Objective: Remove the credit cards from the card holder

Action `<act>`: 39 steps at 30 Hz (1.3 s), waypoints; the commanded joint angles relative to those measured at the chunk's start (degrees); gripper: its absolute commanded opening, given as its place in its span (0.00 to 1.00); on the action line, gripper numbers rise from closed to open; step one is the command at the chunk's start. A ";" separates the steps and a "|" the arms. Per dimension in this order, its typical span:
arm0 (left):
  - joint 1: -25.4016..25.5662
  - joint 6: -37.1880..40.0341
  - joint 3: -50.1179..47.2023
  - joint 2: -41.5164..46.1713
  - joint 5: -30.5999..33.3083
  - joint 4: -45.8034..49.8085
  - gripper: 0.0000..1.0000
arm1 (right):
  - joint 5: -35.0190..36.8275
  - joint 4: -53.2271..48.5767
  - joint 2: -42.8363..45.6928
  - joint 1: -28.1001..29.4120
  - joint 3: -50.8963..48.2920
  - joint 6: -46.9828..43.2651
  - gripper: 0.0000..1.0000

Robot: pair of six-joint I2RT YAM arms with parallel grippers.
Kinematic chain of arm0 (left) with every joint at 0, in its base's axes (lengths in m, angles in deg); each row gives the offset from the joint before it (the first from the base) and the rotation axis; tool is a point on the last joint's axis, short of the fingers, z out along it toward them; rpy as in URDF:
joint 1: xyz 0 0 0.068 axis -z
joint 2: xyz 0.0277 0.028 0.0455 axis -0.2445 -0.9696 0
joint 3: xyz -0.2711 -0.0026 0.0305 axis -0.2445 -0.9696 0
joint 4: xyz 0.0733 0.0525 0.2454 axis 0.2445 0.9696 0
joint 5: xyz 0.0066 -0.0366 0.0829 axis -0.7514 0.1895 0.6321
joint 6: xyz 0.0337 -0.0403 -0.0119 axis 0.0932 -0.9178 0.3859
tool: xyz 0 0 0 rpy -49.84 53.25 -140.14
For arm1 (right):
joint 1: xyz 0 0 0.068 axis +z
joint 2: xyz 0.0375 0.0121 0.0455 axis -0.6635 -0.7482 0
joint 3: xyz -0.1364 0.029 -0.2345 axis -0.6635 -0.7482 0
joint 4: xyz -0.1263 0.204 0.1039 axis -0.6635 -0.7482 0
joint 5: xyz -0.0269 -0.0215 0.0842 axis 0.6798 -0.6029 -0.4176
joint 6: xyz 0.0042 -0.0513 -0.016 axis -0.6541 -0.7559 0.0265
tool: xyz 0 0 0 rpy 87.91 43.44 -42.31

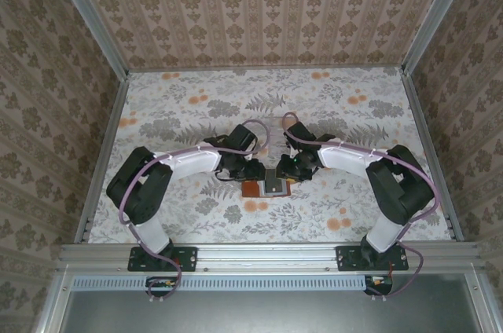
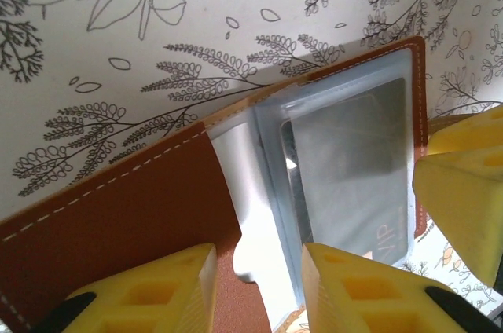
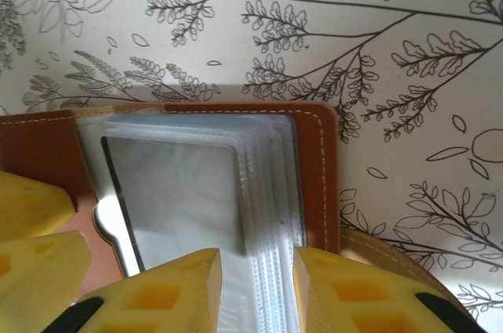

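Note:
The card holder (image 1: 253, 188) lies open on the flowered cloth between both arms, brown leather (image 2: 118, 215) outside and clear sleeves inside (image 3: 318, 176). A grey credit card (image 2: 354, 176) marked VIP sits in the top sleeve (image 3: 181, 199). A pale card edge (image 2: 244, 192) sticks out of the sleeve toward the leather flap. My left gripper (image 1: 258, 173) stands low over that edge, jaws partly apart (image 2: 259, 286), the pale edge lying between them. My right gripper (image 1: 289, 173) is down on the sleeve stack (image 3: 258, 290), jaws apart, straddling the sleeves' outer edges. Its fingers (image 2: 464, 192) show at the right of the left wrist view.
The holder's tan strap tab (image 3: 393, 262) pokes out beside the right fingers. Patterned walls (image 1: 259, 11) enclose the table on three sides, and a metal rail (image 1: 267, 254) runs along the near edge. Bare flowered cloth (image 1: 259, 101) stretches behind the holder.

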 commanded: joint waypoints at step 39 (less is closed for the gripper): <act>-0.76 -0.44 -1.85 -5.45 -3.71 -5.11 0.43 | 0.18 -0.29 -1.52 -0.83 -1.37 -0.08 0.22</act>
